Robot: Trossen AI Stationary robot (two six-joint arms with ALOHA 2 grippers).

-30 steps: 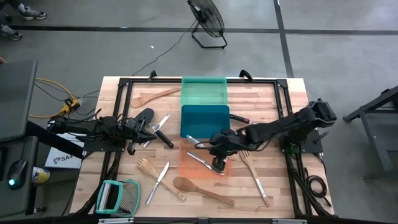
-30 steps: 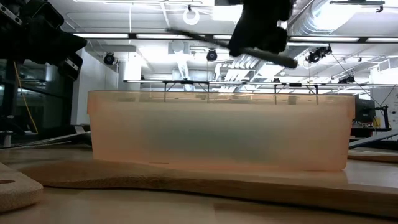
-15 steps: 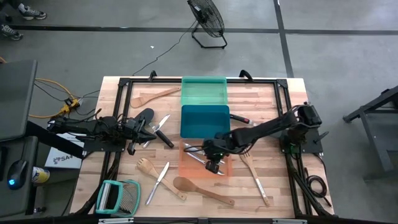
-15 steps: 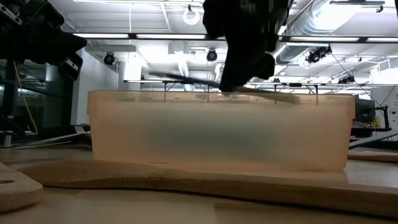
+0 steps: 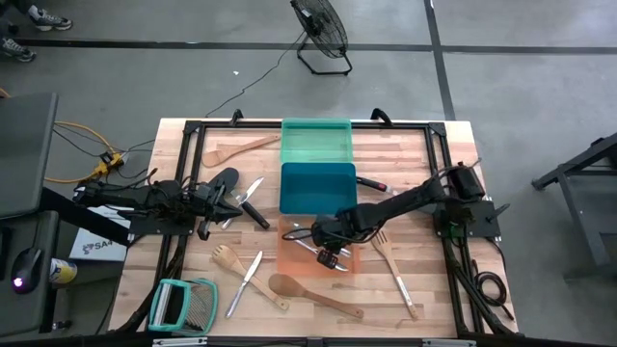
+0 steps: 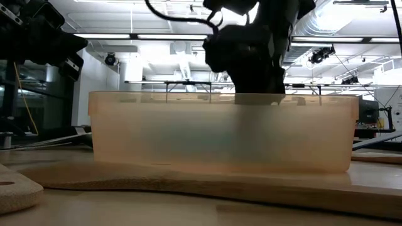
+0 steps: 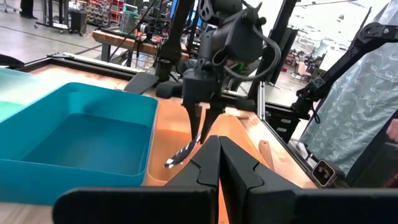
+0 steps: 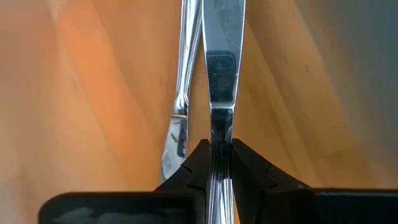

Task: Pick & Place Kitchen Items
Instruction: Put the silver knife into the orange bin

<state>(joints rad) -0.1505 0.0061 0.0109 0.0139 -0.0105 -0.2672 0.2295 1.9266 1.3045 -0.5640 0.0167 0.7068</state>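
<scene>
You are working at a wooden table (image 5: 424, 173) on a grey floor, with a fan (image 5: 321, 34) standing at the far side.

From above, your right gripper (image 5: 328, 253) is down in the orange tray (image 5: 289, 258), clenched on a silver knife (image 5: 307, 249). It is low so the knife can be laid down softly, I think. Your left gripper (image 5: 234, 200) waits at the left, pinched shut on nothing. Wooden spoons (image 5: 313, 295) and another knife (image 5: 245, 281) lie on the near side of the table, not yet picked.

From table height, the right gripper (image 6: 254, 81) dips behind the tray's near wall (image 6: 163, 135).

The left wrist camera shows the knife (image 7: 186, 149) hanging slanted into the tray, beside the blue tray (image 7: 74, 143).

The right wrist camera shows the knife (image 8: 221, 68) squeezed between the fingers (image 8: 249, 171), with a second knife (image 8: 177, 118) already lying on the tray floor.
</scene>
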